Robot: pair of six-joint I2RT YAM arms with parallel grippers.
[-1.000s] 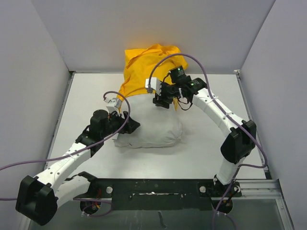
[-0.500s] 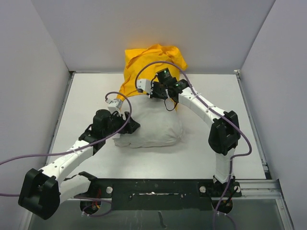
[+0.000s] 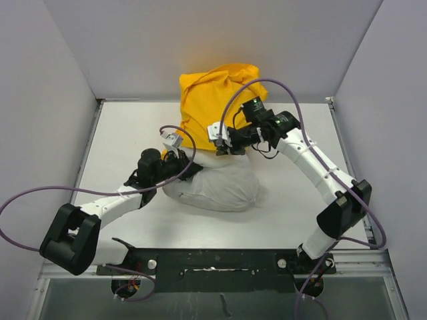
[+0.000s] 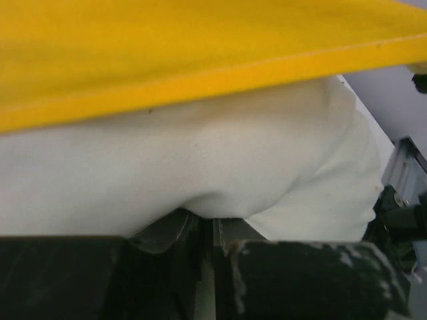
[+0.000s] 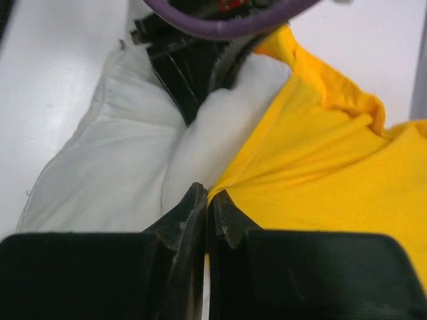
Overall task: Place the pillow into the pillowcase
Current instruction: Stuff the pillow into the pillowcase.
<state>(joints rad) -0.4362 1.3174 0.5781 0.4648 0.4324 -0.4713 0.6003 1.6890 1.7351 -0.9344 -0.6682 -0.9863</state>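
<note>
The pillow (image 3: 217, 183) lies on the white table (image 3: 120, 133), its far end tucked under the yellow pillowcase (image 3: 213, 100), which is bunched up behind it against the back wall. The left gripper (image 4: 207, 227) is at the pillow's left end, on its upper side. Its dark fingers are drawn together on a small tuck of the white fabric, which dips right down to their tips (the close view is soft, so the pinch itself is hard to make out). In that view the yellow hem runs across above the pillow, well clear of those fingers. The right gripper (image 5: 208, 197) is at the far edge of the pillow, where the yellow cloth meets the white. Its fingers are closed tight on the pillowcase's hem, and creases in the yellow cloth fan out from their tips. The white stuffing bulges just to the left of them. In all three views the pillowcase shows only plain yellow cloth, and no writing can be read on anything. How far the pillow reaches inside the pillowcase cannot be told, as the yellow cloth covers that end. A purple cable (image 5: 227, 20) and the dark body of the left arm block the upper edge of the right wrist view.
</note>
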